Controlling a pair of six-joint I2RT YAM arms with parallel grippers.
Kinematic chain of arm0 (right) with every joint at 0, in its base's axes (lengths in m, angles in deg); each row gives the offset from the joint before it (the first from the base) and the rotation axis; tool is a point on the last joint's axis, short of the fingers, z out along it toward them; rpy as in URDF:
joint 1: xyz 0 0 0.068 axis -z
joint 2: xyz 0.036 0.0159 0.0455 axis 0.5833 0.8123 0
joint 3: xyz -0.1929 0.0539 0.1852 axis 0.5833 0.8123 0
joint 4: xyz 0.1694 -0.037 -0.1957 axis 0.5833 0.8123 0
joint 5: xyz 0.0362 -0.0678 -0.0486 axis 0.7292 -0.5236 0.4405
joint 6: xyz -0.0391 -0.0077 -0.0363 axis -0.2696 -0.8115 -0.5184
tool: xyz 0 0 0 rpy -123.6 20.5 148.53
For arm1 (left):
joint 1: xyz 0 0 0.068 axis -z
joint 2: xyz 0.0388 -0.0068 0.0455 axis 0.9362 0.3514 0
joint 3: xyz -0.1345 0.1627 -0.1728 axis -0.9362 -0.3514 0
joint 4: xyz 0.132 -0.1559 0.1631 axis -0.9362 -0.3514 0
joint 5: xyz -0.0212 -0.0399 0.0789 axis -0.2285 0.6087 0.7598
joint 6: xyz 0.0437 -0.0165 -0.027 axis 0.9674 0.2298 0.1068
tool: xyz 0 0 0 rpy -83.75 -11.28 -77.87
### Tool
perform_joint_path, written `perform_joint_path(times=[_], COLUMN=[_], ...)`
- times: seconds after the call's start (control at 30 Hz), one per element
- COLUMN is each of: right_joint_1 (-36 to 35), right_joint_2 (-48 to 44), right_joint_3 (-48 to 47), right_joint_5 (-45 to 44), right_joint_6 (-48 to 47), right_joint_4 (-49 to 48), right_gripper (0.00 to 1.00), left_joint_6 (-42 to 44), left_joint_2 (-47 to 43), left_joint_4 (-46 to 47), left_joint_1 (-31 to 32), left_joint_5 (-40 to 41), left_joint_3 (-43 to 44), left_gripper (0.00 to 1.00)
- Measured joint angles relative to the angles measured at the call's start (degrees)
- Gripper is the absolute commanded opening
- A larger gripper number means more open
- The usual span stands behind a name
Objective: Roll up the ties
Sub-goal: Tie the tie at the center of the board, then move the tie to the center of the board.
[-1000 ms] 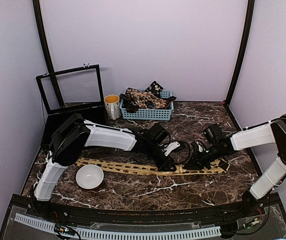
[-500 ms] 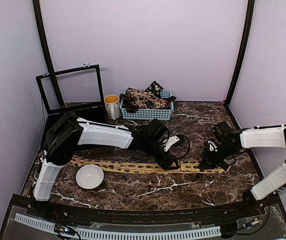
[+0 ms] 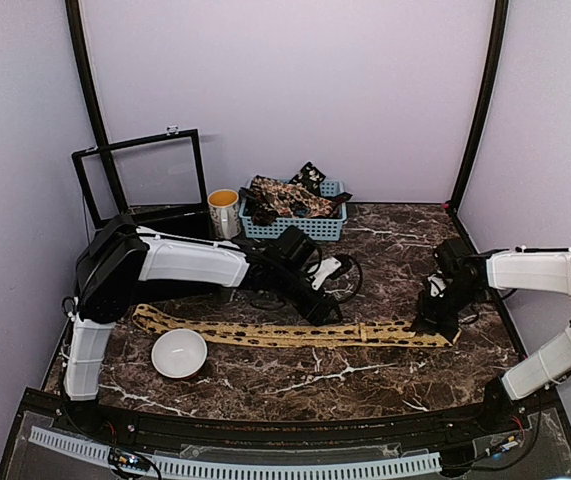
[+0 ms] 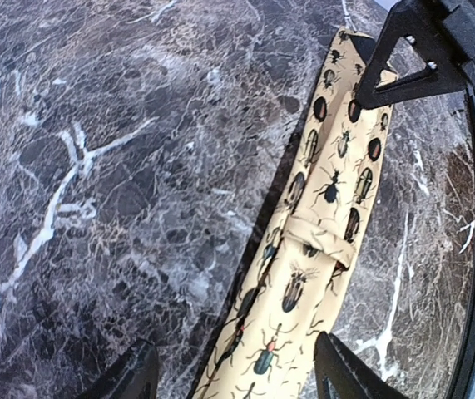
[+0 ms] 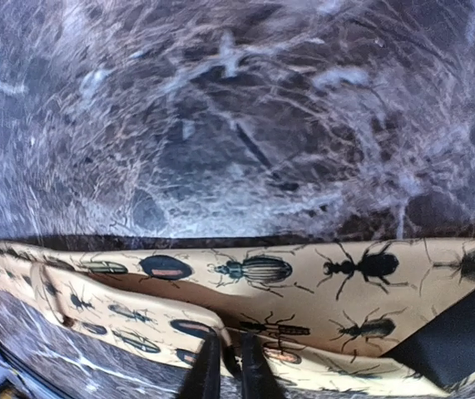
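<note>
A mustard-tan tie [image 3: 265,333] printed with beetles lies stretched flat across the marble table, left to right. My left gripper [image 3: 323,310] hovers over its middle. In the left wrist view it [image 4: 237,376] is open, one finger on each side of the tie [image 4: 304,274], touching nothing. My right gripper [image 3: 429,322] is at the tie's right end. In the right wrist view its fingers [image 5: 231,370] are shut on a folded edge of the tie [image 5: 304,270]. Other dark printed ties [image 3: 287,196] are heaped in the basket.
A pale blue basket [image 3: 295,229] and an orange-filled mug [image 3: 224,212] stand at the back. A black frame [image 3: 140,185] leans at the back left. A white bowl [image 3: 179,352] sits just in front of the tie's left part.
My left gripper opened, let go of the tie and drew back to the left. My right gripper moved right, but the tie's end stayed where it was, so the tie lies about as long and flat as before.
</note>
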Motion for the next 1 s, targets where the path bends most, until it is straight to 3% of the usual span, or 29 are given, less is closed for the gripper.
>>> perform_joint_path(times=[0.1,0.17,0.23,0.5,0.77,1.0], right_joint_1=[0.0,0.0,0.0,-4.5,-14.4,-15.5], right_joint_2=[0.5,0.3,-0.7,-3.9,3.0,8.7], right_joint_3=[-0.9,-1.5,-2.3,-4.5,-6.5,-5.6], right_joint_5=[-0.9,-1.5,-1.6,2.2,7.2,9.6], right_joint_6=[-1.1,-1.7,-1.9,1.1,3.8,4.9], right_joint_4=[0.7,1.7,2.7,1.7,-3.5,-8.8], right_gripper=[0.40,0.46,0.49,0.54,0.54,0.54], left_joint_6=[0.1,0.1,0.1,0.0,-0.6,-0.8], left_joint_2=[-0.3,-0.8,-1.6,-6.2,-7.2,-7.4], left_joint_4=[0.0,0.0,0.1,2.0,2.5,2.3], left_joint_1=[0.0,-0.2,-0.4,-1.4,-2.0,-2.0], left_joint_5=[0.9,1.6,2.2,5.2,7.5,8.1], left_joint_3=[-0.9,-1.6,-2.2,-5.5,-6.6,-6.7], left_gripper=[0.69,0.70,0.81,0.86,0.86,0.87])
